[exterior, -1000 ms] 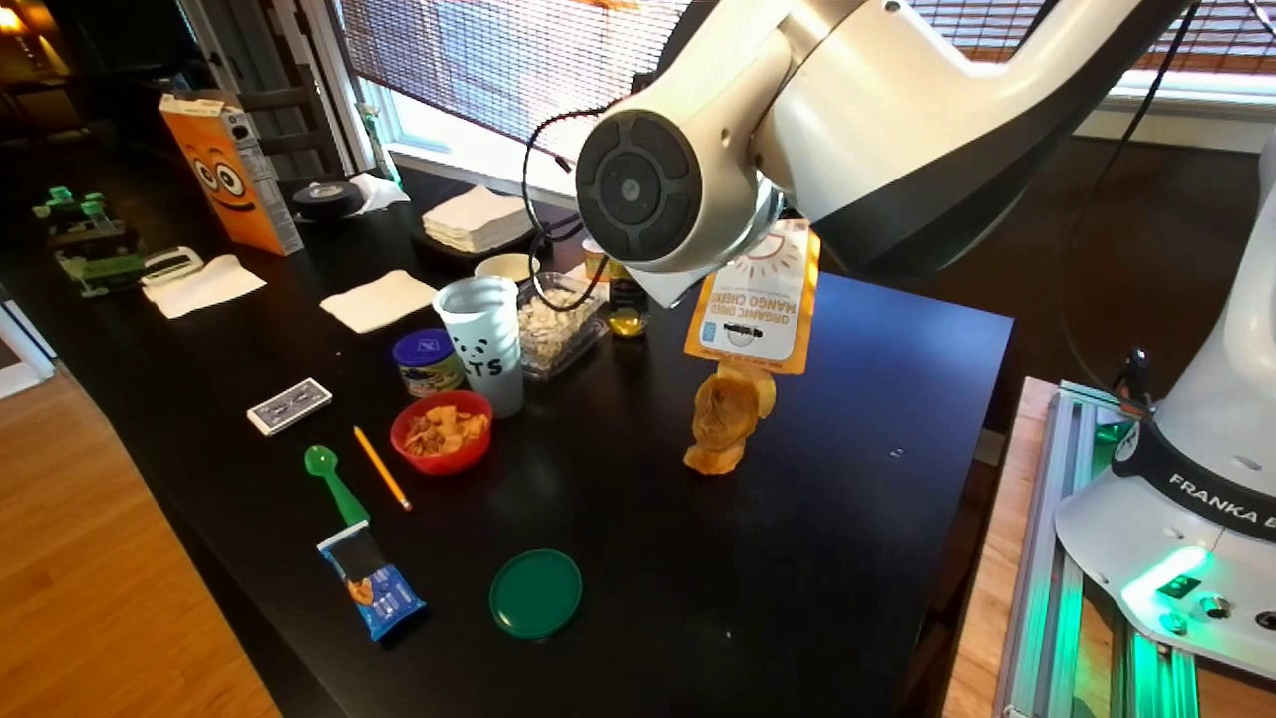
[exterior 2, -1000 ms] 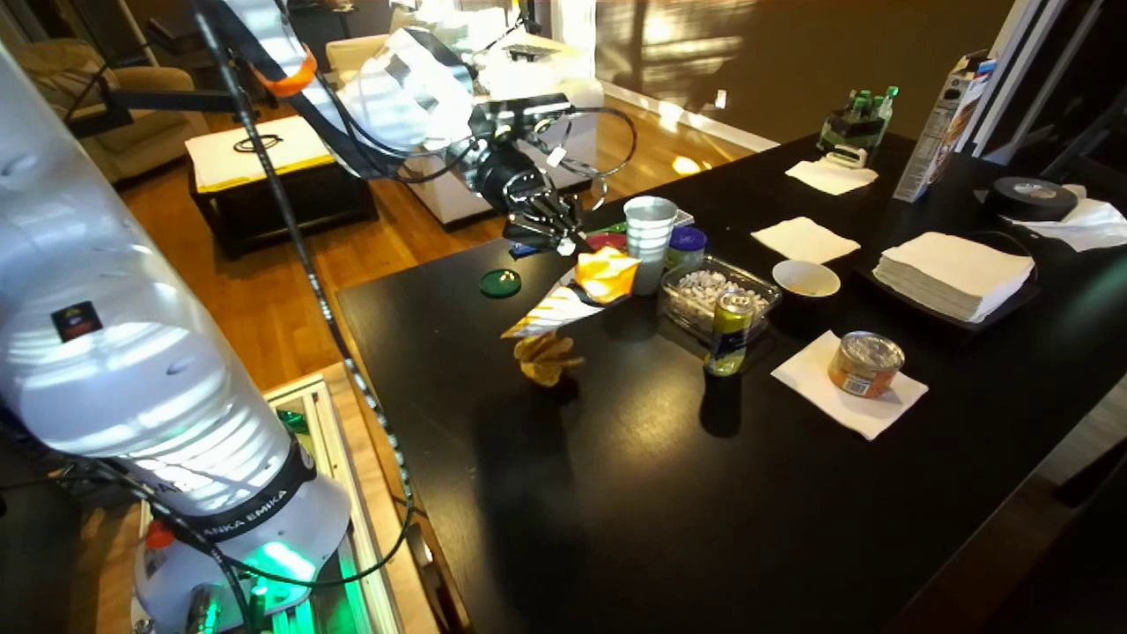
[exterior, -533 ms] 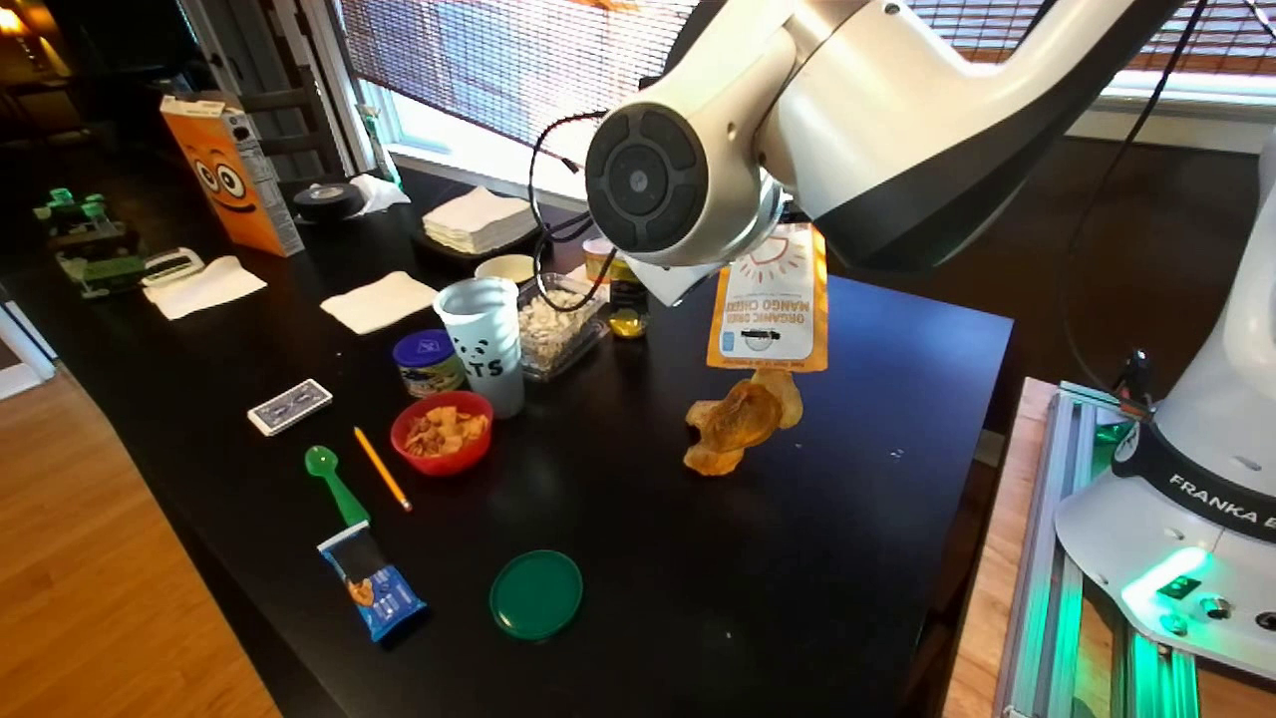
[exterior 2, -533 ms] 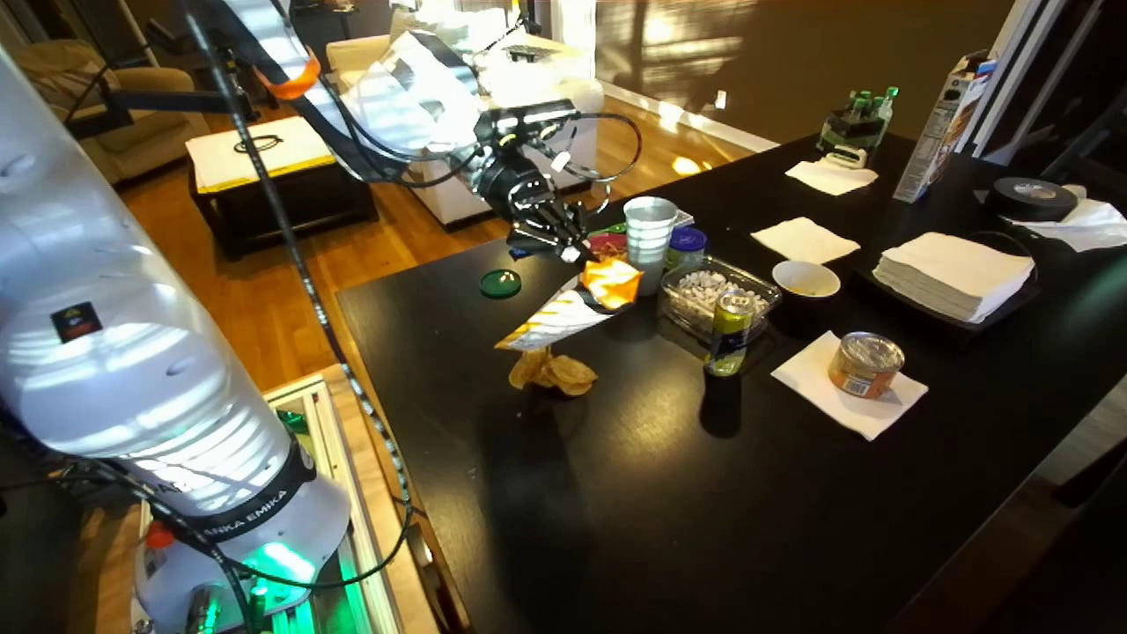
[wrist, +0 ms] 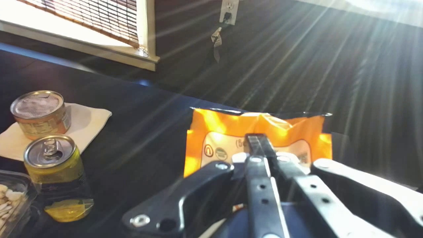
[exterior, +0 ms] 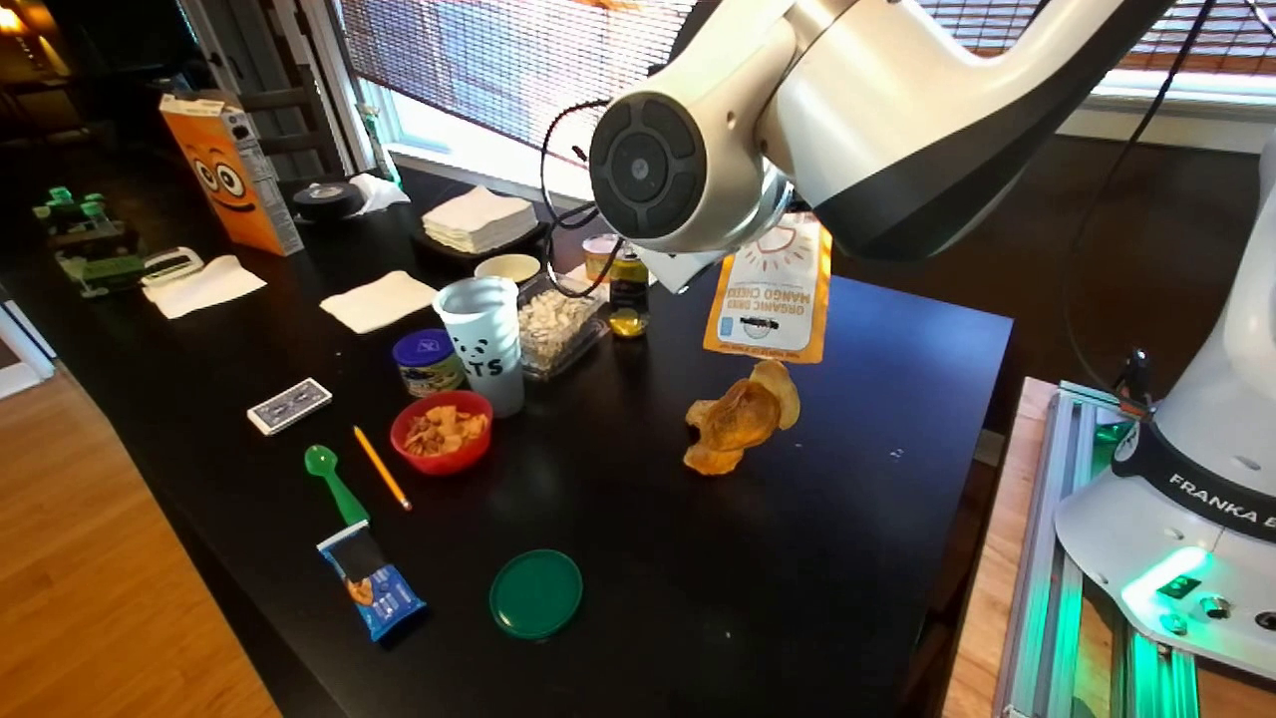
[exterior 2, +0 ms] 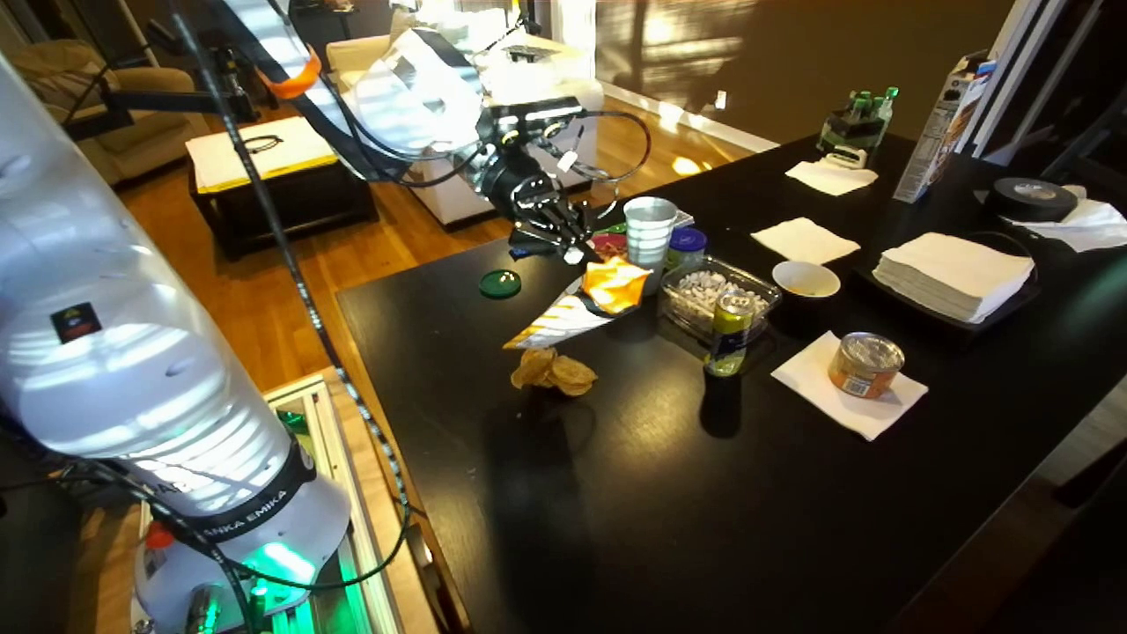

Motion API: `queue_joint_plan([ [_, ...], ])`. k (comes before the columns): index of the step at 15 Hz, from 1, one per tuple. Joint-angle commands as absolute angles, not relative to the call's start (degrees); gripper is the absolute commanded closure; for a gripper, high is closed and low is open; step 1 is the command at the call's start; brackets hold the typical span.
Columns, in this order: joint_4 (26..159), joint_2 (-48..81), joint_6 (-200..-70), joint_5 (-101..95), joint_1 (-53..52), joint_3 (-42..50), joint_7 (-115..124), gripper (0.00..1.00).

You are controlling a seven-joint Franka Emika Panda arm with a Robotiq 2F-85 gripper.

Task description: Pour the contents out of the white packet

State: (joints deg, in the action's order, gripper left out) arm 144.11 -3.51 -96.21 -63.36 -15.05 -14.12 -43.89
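The white packet [exterior: 768, 299], printed and edged in orange, hangs upside down over the table in both exterior views. Seen from elsewhere, the packet [exterior 2: 563, 324] slants with its narrow end low and its orange end up at my gripper [exterior 2: 588, 254]. The wrist view has the gripper [wrist: 260, 142] with its fingertips together, pinching the packet's orange end [wrist: 214, 122]. Just below the packet's low end lies a small heap of the contents [exterior: 738, 417], orange-brown slices, on the dark table. Whether the packet touches them I cannot tell. The packet's inside is hidden.
Near the packet stand a yellow can [exterior 2: 729, 339], a clear box of white bits [exterior 2: 680, 315] and a tall cup [exterior: 486, 349]. A red bowl [exterior: 442, 463], a green lid [exterior: 536, 595] and a blue snack pack [exterior: 377, 588] lie farther along the table.
In an exterior view the packet has shifted right slightly. The slices stood stacked upright under it one second ago; now they have slumped over to the side.
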Motion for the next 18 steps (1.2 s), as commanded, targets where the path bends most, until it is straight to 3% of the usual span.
queue_joint_plan([
  [1, 146.1, -7.1, -93.5, -63.1, -15.0, -13.9, -44.2, 1.00],
  [10, 148.1, -15.4, -98.5, -60.5, -14.9, -10.8, -41.1, 1.00],
  [16, 146.1, -12.9, -95.9, -60.5, -15.1, -10.5, -42.1, 1.00],
  [18, 146.8, -14.9, -102.7, -60.5, -14.8, -8.9, -43.2, 1.00],
])
